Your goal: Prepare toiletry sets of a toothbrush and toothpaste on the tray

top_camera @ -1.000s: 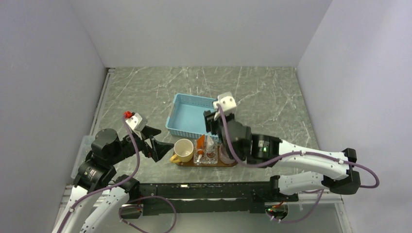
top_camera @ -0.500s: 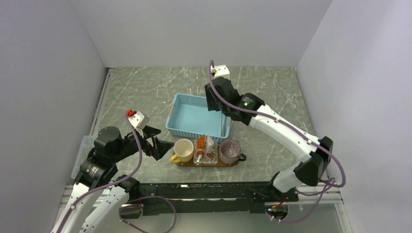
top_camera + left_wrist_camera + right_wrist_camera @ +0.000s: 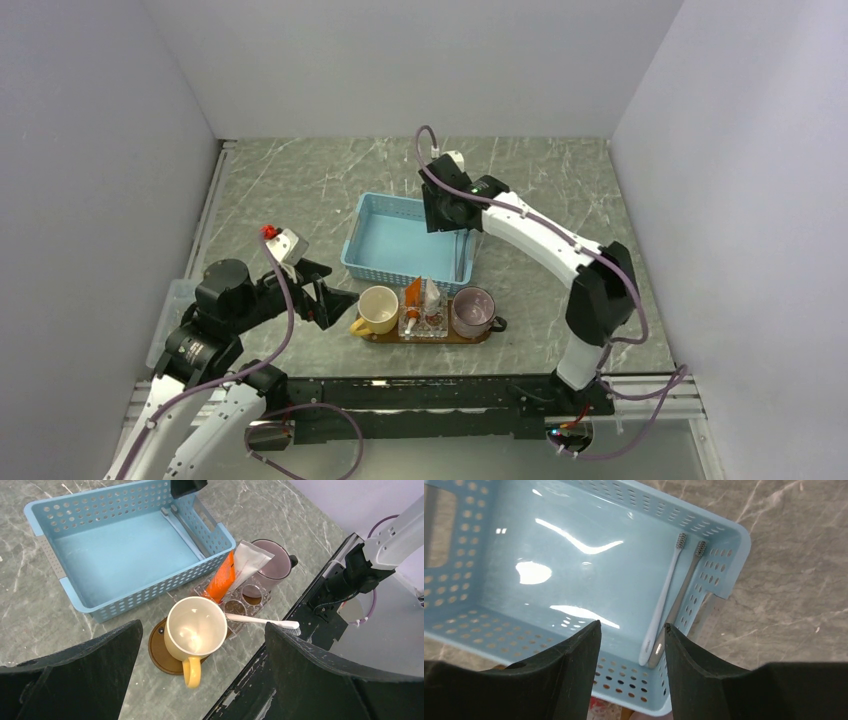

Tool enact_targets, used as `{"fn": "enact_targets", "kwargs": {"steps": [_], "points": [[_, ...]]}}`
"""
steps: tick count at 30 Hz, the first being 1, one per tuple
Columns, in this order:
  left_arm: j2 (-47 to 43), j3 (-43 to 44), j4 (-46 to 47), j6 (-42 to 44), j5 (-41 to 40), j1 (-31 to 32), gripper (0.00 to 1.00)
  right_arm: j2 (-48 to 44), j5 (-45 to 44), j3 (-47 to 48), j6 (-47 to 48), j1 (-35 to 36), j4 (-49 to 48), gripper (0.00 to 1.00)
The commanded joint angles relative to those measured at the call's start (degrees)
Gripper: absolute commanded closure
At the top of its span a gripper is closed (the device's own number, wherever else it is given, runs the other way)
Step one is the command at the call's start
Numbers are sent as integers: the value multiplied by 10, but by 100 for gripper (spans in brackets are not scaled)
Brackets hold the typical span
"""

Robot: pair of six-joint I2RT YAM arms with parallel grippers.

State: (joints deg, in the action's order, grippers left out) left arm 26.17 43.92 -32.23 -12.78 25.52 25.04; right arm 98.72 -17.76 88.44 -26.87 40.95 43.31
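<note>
The brown oval tray (image 3: 478, 338) (image 3: 159, 650) holds a yellow mug (image 3: 378, 309) (image 3: 194, 628), a clear holder (image 3: 251, 593) and a purple mug (image 3: 473, 310) (image 3: 274, 563). An orange tube (image 3: 412, 294) (image 3: 222, 578) and a white tube (image 3: 432, 294) (image 3: 250, 559) stand in the holder. A white toothbrush (image 3: 262, 623) leans in it too. Two more toothbrushes, one pale (image 3: 664, 596) and one grey (image 3: 684, 591), lie in the blue basket (image 3: 392, 238) (image 3: 549, 580). My right gripper (image 3: 452, 226) (image 3: 631, 630) is open and empty above them. My left gripper (image 3: 337, 305) (image 3: 202, 627) is open and empty, just left of the yellow mug.
The basket sits just behind the tray, its long side close to the tubes. The black frame rail (image 3: 420, 392) runs along the table's near edge, right in front of the tray. Grey walls close in left, right and back.
My right arm has swung away from the tray, down and back over the basket's right end. The purple mug now shows. My left arm has barely moved.
</note>
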Motion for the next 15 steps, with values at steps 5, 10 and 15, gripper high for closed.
{"fn": "enact_targets", "kwargs": {"steps": [5,10,15], "points": [[14,6,4,6,-7,-3,0,79,17,29,-26,-29,-8,52],[22,6,3,6,-7,-3,0,118,15,29,-28,-42,-15,53],[24,6,3,6,-6,-3,1,158,17,38,-28,-49,-16,54]]}}
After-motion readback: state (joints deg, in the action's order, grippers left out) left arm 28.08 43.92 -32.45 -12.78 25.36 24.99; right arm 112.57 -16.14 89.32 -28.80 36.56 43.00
